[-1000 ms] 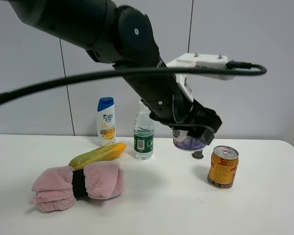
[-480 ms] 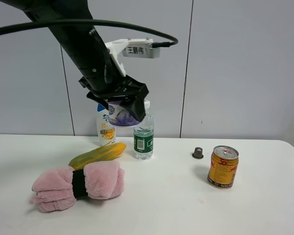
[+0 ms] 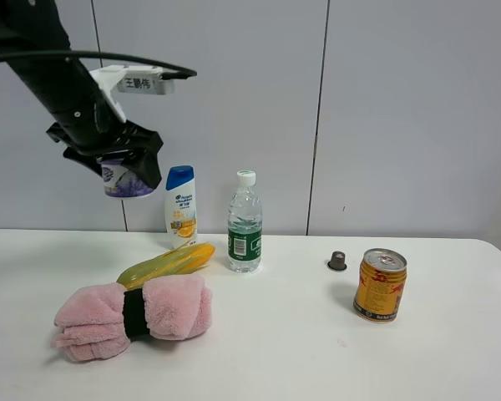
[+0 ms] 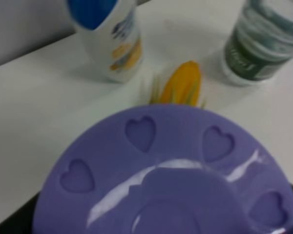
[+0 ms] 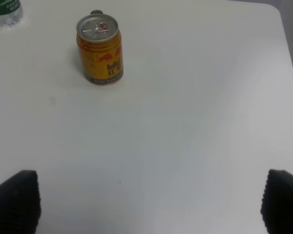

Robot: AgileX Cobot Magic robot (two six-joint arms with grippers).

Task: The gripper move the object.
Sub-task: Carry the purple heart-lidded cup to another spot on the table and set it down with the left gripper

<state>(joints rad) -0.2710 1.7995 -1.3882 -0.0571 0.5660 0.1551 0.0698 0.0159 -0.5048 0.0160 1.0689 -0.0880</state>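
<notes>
My left gripper [image 3: 121, 160] is shut on the object, a small round tub [image 3: 125, 181] with white sides and purple flowers. It holds the tub high in the air at the far left, above the table. In the left wrist view the tub's purple lid [image 4: 171, 180], stamped with hearts, fills the lower picture. A white labelled box [image 3: 138, 81] and a black cable ride on the arm. My right gripper [image 5: 146, 202] is open above bare table; only its two dark fingertips [image 5: 14, 200] show.
On the white table [image 3: 317, 351] stand a shampoo bottle [image 3: 181, 205], a water bottle [image 3: 245, 223], a corn cob [image 3: 169, 263], a rolled pink towel [image 3: 134, 316], a small dark cap [image 3: 337, 261] and a gold-red can [image 3: 380, 285]. The can also shows in the right wrist view [image 5: 99, 50].
My left arm has swung left across the scene with the tub in its jaws, from beside the can, past the water bottle, to high above the table's left end.
</notes>
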